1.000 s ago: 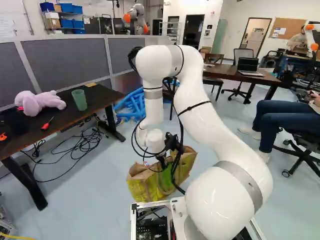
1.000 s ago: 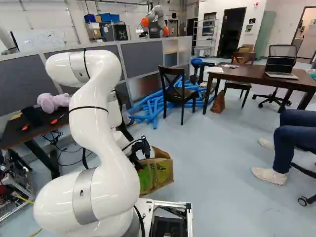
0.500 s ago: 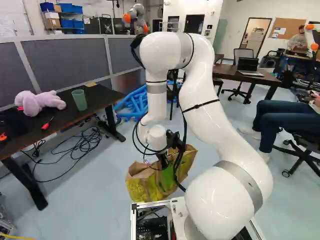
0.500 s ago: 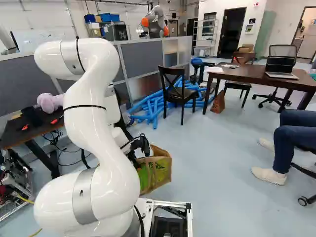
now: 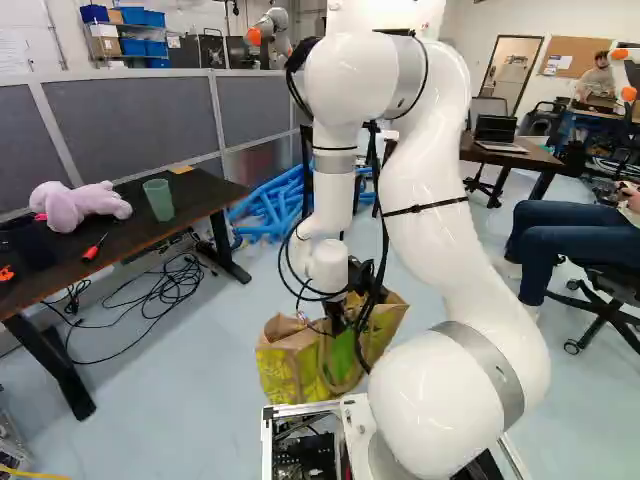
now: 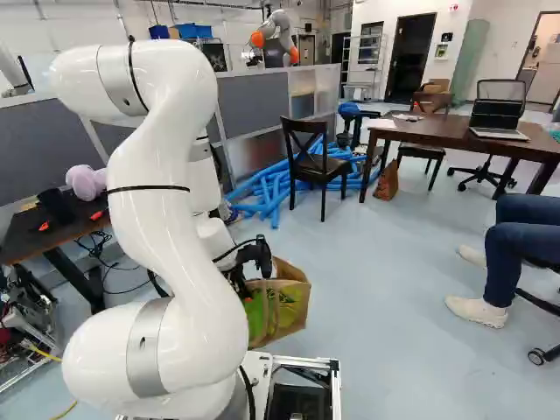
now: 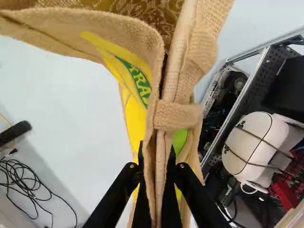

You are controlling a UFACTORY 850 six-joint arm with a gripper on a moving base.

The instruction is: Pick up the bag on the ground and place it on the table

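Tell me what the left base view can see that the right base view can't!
Only the left base view shows the green cup, beside the purple stuffed toy.

Only the right base view shows the small brown bag standing on the floor near the blue tubes.

Both show the toy, the tubes, the laptop and the big yellow-green shopping bag by the robot's arm.

Robotics lab, another robot beyond grey partitions, dark worktable, loose floor cables
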